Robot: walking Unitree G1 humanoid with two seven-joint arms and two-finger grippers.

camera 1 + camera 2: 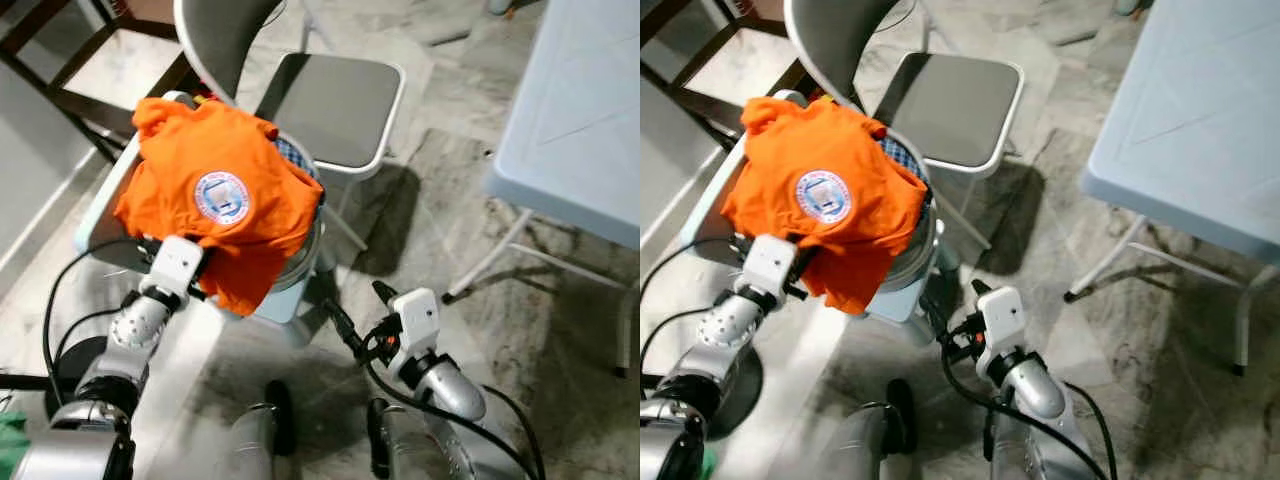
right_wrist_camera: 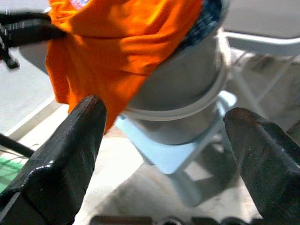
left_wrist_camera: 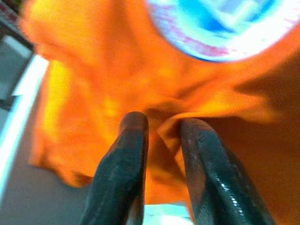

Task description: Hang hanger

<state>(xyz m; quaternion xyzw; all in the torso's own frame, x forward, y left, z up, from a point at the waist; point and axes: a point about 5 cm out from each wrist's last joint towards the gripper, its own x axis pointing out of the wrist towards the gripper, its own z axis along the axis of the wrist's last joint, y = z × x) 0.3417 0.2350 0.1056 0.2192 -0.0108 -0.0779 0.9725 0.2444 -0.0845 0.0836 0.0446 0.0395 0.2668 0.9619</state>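
Table (image 1: 570, 120), pale blue plastic, folding legs, on the robot's right, well apart from the work. Chair (image 1: 335, 105), grey seat and curved back, straight ahead behind the bucket. Stool (image 1: 290, 300), light blue, carrying a metal bucket (image 2: 183, 108) with checked cloth inside. Shirt (image 1: 215, 195), orange with a round blue-and-white badge, draped over the bucket and spilling down its near side; soft, light, limp stuff, likely to sag and slide off any single pinch (no hanger can be made out under it, so whether one sits inside is unclear). Best hold, by judgement: a gathered fold near the collar or shoulder rather than the loose hem. Left gripper (image 3: 161, 129), fingers nearly together, nipping a fold at the shirt's lower edge. Right gripper (image 1: 350, 320), fingers spread wide, low beside the stool, holding nothing.
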